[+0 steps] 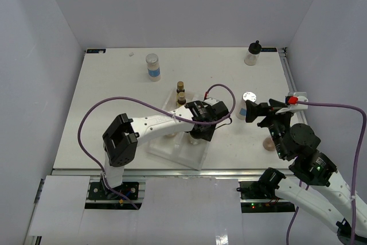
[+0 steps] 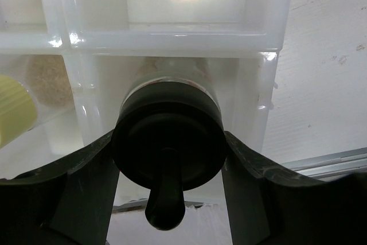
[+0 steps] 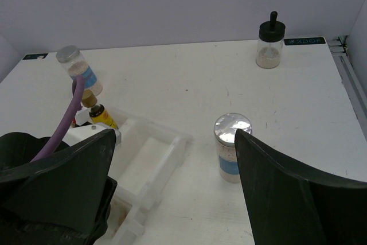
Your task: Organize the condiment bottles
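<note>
**Black on clear plastic: gripping a capped jar inside the tray**

Shows, nearest, the left gripper [image 2: 167,164] clenched on a black-capped jar [image 2: 167,133], with a dark finger [image 2: 69,193] pressed against each side of the cap. Places that jar upright in a compartment of the clear divided tray [image 2: 172,41], next to the tray's right-hand wall. Catches a yellow cap [image 2: 12,112] in the neighbouring compartment to the left, beside beige contents.

Moves on, seen from above, to a pink cap [image 1: 268,143] on the table [image 1: 114,96] close beside the right arm, mostly hidden by it. Shows the right gripper [image 3: 175,139] spread wide and holding nothing, to the right of the tray. Frames a silver-lidded jar [image 3: 232,147] with a blue label just beyond those parted fingers, upright on the table and untouched.

Finds two slim amber bottles [image 1: 182,98] upright at the tray's far end, one behind the other; cannot tell whether inside the tray or just past it. Ends, farthest back, with a second blue-labelled jar [image 1: 152,66] left of centre and a second black-capped jar [image 1: 252,53] near the far right corner, well apart, both upright on the table.
</note>
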You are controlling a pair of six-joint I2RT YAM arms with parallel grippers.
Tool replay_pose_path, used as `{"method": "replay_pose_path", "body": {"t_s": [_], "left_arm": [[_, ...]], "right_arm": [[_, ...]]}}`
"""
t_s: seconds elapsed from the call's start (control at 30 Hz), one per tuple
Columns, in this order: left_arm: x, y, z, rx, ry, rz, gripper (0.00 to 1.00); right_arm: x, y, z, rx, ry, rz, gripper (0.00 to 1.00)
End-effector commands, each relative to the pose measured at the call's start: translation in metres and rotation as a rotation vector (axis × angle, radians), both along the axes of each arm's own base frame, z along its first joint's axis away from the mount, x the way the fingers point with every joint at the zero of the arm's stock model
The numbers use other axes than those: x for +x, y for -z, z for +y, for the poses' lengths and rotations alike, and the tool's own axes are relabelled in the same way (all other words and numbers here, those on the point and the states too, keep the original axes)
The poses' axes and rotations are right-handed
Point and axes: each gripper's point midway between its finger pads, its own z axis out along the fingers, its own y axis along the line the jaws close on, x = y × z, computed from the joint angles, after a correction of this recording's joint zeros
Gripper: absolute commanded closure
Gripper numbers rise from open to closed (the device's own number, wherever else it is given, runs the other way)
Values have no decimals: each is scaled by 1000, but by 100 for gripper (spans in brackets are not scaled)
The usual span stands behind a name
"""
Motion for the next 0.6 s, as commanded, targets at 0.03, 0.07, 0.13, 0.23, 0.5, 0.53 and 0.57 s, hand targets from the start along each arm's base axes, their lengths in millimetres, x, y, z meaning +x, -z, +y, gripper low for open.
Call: {"method": "replay_pose_path", "body": {"t_s": [0.03,0.07,0.13,0.23,0.5,0.53,0.57], "left_arm": [[11,-10,1,-24,-34,-49,34],[12,-13,2,-26,-39,-56,28],[12,-19,2,-34,-41,-70,16],[14,-31,2,-63,-39,-87,2],[10,-78,-2,-182,-38,-113,2],[9,-87,-1,-206,-37,-119,2],[9,-98,-3,-246,-31,-130,2]], "right_arm": [[-3,-23,-10,61,26,-68,10],[-3,-23,-9,60,26,-68,10],[-2,-22,-8,53,24,-62,10],[1,-17,-5,43,26,-39,10],[13,0,6,17,64,69,10],[19,3,5,-3,105,99,9],[23,8,6,-25,131,136,9]]}}
